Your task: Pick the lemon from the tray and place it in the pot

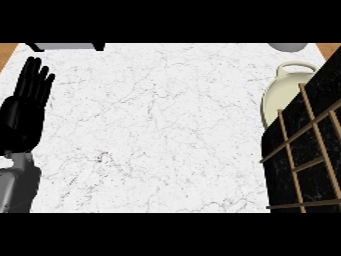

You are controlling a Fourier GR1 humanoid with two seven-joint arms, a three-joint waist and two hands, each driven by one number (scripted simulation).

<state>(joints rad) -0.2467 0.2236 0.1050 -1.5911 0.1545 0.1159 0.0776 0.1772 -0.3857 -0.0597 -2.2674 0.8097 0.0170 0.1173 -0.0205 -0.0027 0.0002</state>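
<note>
A cream pot (282, 92) with a loop handle at its far end stands at the counter's right side. A large black speckled slab crossed by tan strips (317, 145) fills the right edge of the view and hides the pot's right half; I cannot tell whether it is the tray. No lemon shows anywhere. My left hand (21, 112) rests open at the left edge, fingers straight and pointing up, holding nothing. My right hand does not show.
White marble counter (158, 130) spans the middle, with wooden floor beyond its left and right far corners. A grey object with black legs (66, 46) sits at the far left edge, and a grey round thing (289, 46) at the far right.
</note>
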